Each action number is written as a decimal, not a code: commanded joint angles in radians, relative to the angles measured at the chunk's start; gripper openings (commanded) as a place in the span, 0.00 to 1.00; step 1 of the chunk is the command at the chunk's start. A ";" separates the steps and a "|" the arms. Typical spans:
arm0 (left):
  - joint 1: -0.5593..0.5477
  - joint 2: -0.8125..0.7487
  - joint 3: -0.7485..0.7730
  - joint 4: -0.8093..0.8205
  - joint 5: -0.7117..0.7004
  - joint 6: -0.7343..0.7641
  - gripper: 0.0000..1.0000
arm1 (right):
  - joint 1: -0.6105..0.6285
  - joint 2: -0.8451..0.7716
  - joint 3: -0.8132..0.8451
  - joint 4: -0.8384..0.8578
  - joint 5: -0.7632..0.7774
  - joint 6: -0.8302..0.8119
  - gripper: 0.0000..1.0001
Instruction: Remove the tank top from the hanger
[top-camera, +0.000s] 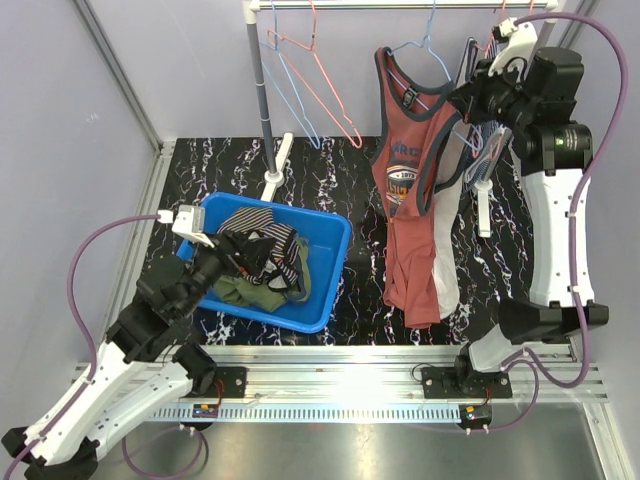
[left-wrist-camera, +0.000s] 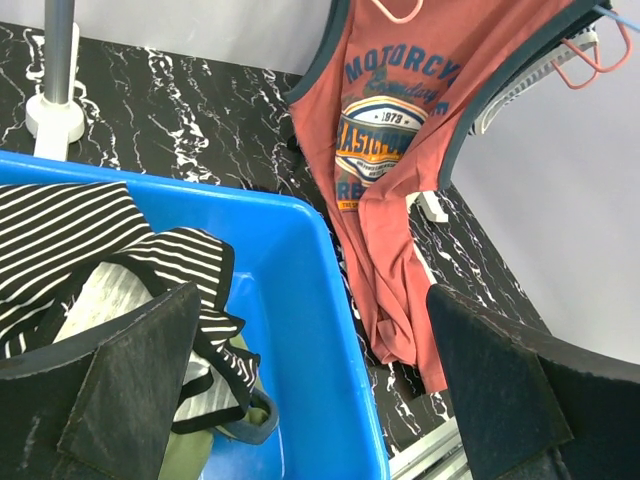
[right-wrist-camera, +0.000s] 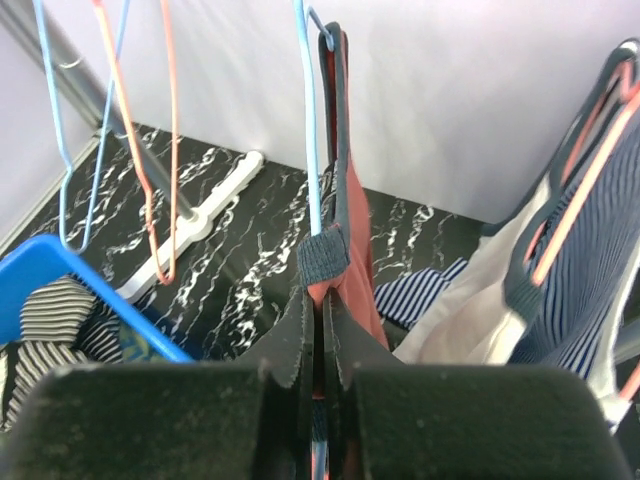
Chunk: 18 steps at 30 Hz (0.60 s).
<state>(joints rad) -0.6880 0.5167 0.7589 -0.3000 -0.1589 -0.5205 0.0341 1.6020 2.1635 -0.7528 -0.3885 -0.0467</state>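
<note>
Looking down from the top view, I find the tank top (top-camera: 405, 185) hanging to the right of the blue bin (top-camera: 338, 255), both straps draped over the blue hanger (top-camera: 438, 62), so none of it has come free yet. My right gripper (top-camera: 465, 100) sits up at the strap on the side away from the bin, and my left gripper (top-camera: 228, 258) hangs over the clothes (top-camera: 262, 262) inside the bin. From my left wrist, those jaws stand wide apart with nothing between them, and the tank top shows beyond the bin's far wall. From my right wrist, the jaws are clenched on the dark-trimmed strap edge, just below the blue hanger. I judge the grasp made; drawing this strap off the blue hanger, then freeing the other, is all left to do
</note>
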 joint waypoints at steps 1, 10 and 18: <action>0.004 0.003 0.013 0.056 0.038 0.028 0.99 | -0.005 -0.097 -0.077 0.162 -0.061 0.016 0.00; 0.004 0.042 0.023 0.125 0.122 0.119 0.99 | -0.014 -0.273 -0.313 0.207 -0.116 -0.047 0.00; 0.004 0.092 0.036 0.179 0.217 0.220 0.99 | -0.026 -0.447 -0.540 0.178 -0.138 -0.123 0.00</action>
<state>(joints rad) -0.6880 0.5972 0.7593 -0.2077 -0.0154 -0.3721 0.0170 1.2312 1.6798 -0.6277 -0.4938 -0.1158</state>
